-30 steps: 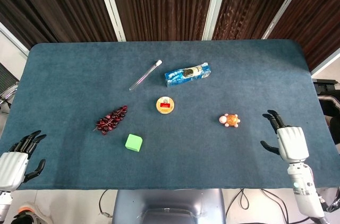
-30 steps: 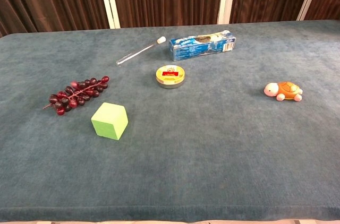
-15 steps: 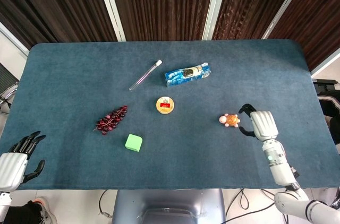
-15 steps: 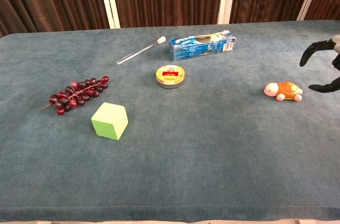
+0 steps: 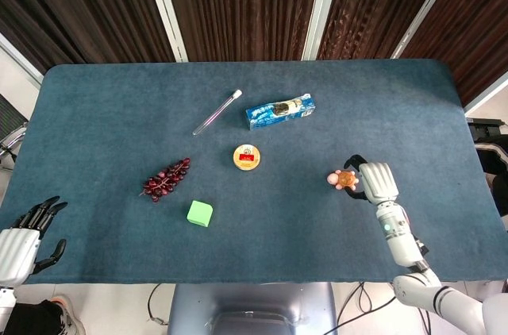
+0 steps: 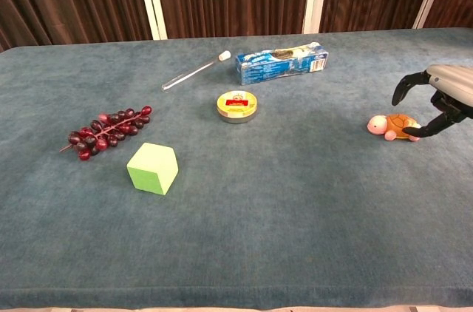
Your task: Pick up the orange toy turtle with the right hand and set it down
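— At three o'clock on the counter (image 5: 95, 97): where's the turtle (image 5: 344, 179) from your right hand (image 5: 376, 182)?
— Just at its nine o'clock, fingers spread wide around it, nothing gripped; left hand (image 5: 20, 244) far off.

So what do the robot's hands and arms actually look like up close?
Each hand has a pale silver-grey shell on the back and slim black fingers. That shows on the right hand by the toy turtle and on the left hand at the table's near corner. The right forearm is the same light grey, segmented, with a small green light on it. Black cables are clearly visible on the floor.
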Available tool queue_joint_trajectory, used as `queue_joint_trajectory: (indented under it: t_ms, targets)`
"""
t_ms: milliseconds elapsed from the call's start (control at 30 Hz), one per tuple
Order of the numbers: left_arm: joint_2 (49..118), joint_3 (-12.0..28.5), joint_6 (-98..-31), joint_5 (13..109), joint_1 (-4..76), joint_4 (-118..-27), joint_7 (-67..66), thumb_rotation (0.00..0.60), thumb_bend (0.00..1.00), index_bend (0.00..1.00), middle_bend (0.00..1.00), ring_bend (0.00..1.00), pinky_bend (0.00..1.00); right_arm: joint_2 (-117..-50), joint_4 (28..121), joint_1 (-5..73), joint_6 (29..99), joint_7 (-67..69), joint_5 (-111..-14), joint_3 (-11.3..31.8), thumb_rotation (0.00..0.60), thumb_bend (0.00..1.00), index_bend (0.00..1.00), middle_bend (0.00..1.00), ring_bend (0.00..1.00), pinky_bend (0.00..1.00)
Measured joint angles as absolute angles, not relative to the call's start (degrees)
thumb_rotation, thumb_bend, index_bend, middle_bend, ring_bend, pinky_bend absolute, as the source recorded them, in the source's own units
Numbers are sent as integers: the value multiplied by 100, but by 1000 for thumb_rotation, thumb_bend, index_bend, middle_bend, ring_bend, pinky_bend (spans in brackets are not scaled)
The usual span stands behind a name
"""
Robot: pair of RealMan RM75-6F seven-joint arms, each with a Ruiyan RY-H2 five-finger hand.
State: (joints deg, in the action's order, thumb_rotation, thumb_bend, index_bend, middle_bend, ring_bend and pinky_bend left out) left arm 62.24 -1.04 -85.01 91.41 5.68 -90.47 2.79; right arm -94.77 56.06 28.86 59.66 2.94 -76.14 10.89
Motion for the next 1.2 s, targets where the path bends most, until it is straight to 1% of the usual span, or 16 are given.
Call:
queue_joint_trajectory:
  t_ms: [267, 400, 433, 533, 567, 667, 733, 800, 1033, 1067, 1100, 1133, 1167, 1200]
  targets:
    - [6222, -105, -8496, 9136, 569, -9050, 273, 600, 411, 166, 86, 144, 302, -9739, 5143, 3025, 5744, 407, -7516, 1109, 600, 347, 564, 460, 1000, 1000]
    - [6218, -104, -8497, 9135, 569, -9050, 284, 600, 412, 167, 86, 145, 303, -9856, 4935, 3076, 5654, 499, -7505, 1091, 600, 375, 606, 496, 1000, 1000]
    - [6217, -104, -8501, 9138, 568, -9049, 290, 600, 412, 166, 87, 144, 302, -9888, 4878, 3086, 5636, 525, -7504, 1083, 600, 428, 626, 514, 1000, 1000]
    - [6211, -95, -8499, 9140, 577, -9073, 288, 600, 411, 166, 86, 144, 302, -9945, 4772, 3099, 5621, 597, -7512, 1066, 600, 660, 694, 576, 1000, 1000]
    - [6211, -91, -8491, 9133, 582, -9076, 287, 600, 411, 167, 87, 144, 302, -9963, 4739, 3099, 5638, 630, -7524, 1060, 600, 712, 718, 597, 1000, 1000]
    - [6204, -95, -8500, 9131, 574, -9057, 315, 600, 410, 167, 86, 144, 302, -10008, 4666, 3091, 5738, 687, -7562, 1052, 600, 854, 817, 681, 1000, 1000]
    - [6204, -98, -8510, 9144, 571, -9038, 335, 600, 411, 166, 86, 144, 302, -10038, 4620, 3084, 5833, 719, -7601, 1047, 600, 947, 843, 709, 1000, 1000]
    - [6209, -100, -8510, 9147, 572, -9031, 338, 600, 411, 166, 87, 144, 302, -10074, 4562, 3071, 5955, 763, -7654, 1037, 600, 998, 848, 726, 1000, 1000]
    - [6208, -79, -8484, 9120, 592, -9037, 335, 600, 411, 166, 87, 144, 302, -10131, 4444, 3023, 6176, 839, -7760, 1005, 600, 1000, 848, 740, 1000, 1000]
    - [6208, -76, -8480, 9117, 595, -9038, 335, 600, 412, 166, 86, 144, 302, -10115, 4455, 3017, 6175, 873, -7776, 989, 600, 1000, 826, 735, 1000, 1000]
    - [6207, -86, -8493, 9128, 585, -9040, 335, 600, 412, 166, 86, 144, 303, -10093, 4472, 3013, 6160, 895, -7787, 972, 600, 984, 777, 712, 1000, 1000]
    - [6207, -96, -8513, 9139, 571, -9041, 335, 600, 411, 166, 86, 144, 302, -10061, 4499, 3009, 6132, 906, -7798, 950, 600, 929, 685, 663, 1000, 1000]
    - [6206, -106, -8527, 9150, 560, -9040, 336, 600, 411, 166, 87, 144, 303, -10009, 4558, 3003, 6093, 925, -7813, 924, 600, 851, 591, 604, 1000, 1000]
    - [6207, -109, -8532, 9153, 555, -9037, 339, 600, 411, 166, 87, 144, 302, -9964, 4617, 2996, 6076, 943, -7826, 904, 600, 717, 486, 526, 1000, 999]
